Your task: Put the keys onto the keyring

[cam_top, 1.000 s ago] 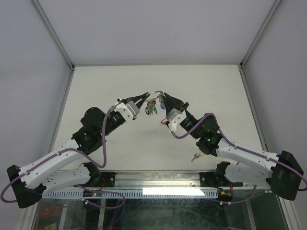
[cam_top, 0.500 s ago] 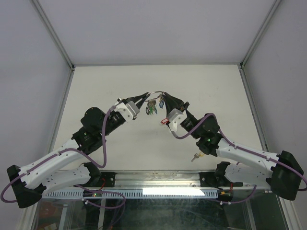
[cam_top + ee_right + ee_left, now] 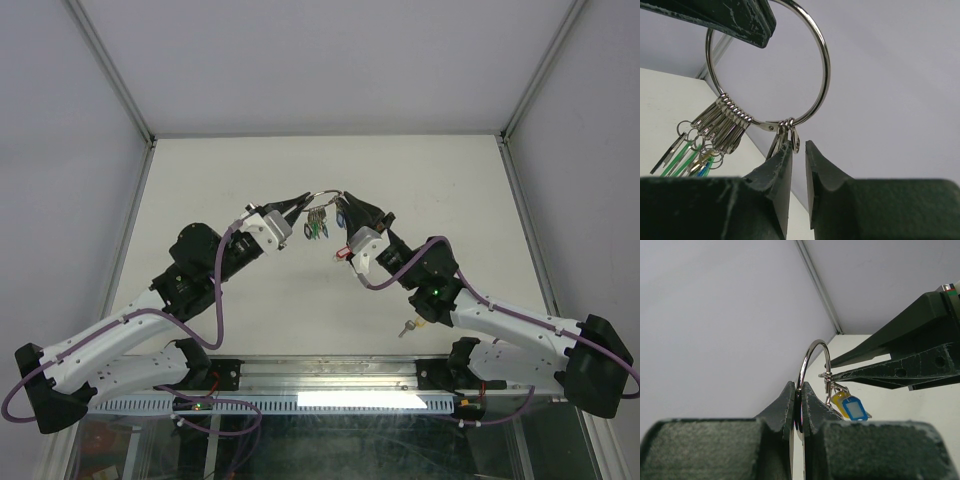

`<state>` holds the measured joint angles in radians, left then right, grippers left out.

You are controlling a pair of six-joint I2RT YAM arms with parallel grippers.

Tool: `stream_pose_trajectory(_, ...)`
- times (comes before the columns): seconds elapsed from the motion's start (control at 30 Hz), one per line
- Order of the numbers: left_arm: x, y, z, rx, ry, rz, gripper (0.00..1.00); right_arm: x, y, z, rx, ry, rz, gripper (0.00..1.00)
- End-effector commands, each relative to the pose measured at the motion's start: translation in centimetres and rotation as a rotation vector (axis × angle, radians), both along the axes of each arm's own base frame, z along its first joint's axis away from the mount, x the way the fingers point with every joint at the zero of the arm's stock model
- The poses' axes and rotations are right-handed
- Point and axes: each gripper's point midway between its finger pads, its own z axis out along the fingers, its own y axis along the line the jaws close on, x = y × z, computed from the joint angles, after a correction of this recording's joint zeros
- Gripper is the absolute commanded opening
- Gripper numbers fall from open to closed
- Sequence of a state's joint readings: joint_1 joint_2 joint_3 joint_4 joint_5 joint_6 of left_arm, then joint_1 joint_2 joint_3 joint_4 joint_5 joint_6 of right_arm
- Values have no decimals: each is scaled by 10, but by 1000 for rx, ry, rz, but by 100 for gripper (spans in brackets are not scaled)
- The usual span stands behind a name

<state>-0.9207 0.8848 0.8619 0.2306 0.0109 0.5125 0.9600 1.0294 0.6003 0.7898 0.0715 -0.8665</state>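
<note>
My left gripper (image 3: 303, 201) is shut on the thin silver keyring (image 3: 322, 195) and holds it raised over the table's middle; the ring's wire is pinched between the tips (image 3: 799, 390). Several keys (image 3: 318, 226) with green, blue and yellow heads hang from the ring (image 3: 825, 65) on small clips, bunched at its lower left (image 3: 715, 132). My right gripper (image 3: 343, 201) is just below the ring, jaws a narrow gap apart (image 3: 799, 147), with a few hanging clips (image 3: 788, 134) at the left fingertip. It grips nothing that I can see.
One loose key (image 3: 405, 327) lies on the white table (image 3: 440, 180) near the right arm's base. Grey walls and metal posts close in the table on three sides.
</note>
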Motion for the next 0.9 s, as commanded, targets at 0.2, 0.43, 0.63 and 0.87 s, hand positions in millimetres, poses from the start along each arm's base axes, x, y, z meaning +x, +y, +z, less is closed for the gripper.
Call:
stream_pose_trajectory(0.2,-10,8,50,-107,-91,-25,0,-3,1,33,67,-66,12,21)
stream_pose_trajectory(0.43,-11,10,50,-110,-93,-24,0,-1,4,30,49,-77,5,17)
stream_pose_trajectory(0.63,-12,11,50,-110,-90,-22,0,-1,9,28,12,-92,13,0)
stream_pose_trajectory(0.87,-15,13,49,-114,-94,-30,0,0,3,24,-108,-117,-26,0)
